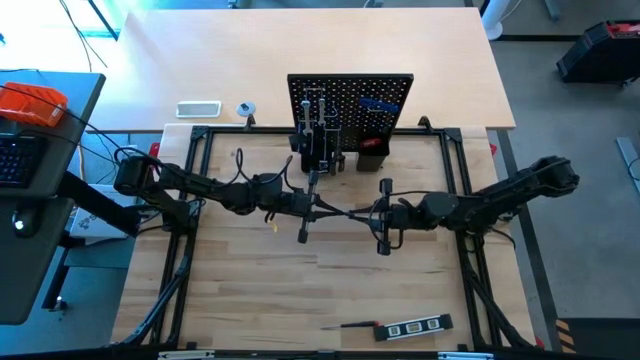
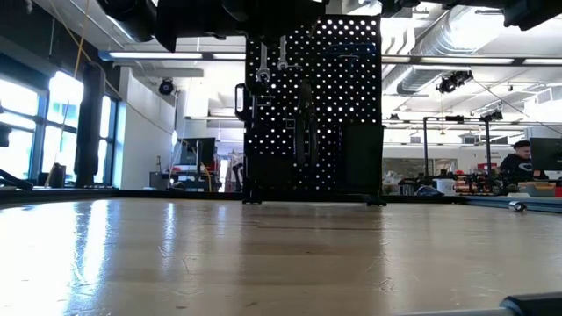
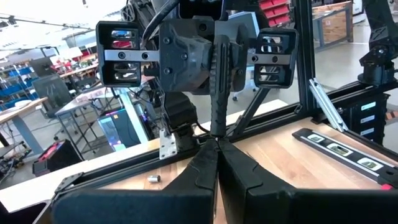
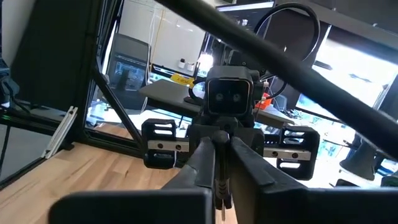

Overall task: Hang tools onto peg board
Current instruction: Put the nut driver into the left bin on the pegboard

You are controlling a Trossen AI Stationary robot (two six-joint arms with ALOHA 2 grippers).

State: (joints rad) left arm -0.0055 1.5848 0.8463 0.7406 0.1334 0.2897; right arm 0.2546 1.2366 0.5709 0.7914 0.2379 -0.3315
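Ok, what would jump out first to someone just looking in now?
Both arms meet mid-table, the left gripper and right gripper facing each other with fingers pinched on one thin tool between them. Behind them the peg board stands upright, already carrying tools; a level lies beside a screwdriver at the near edge.

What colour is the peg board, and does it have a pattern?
Black, with a grid of small holes; the peg board shows best in the low view.
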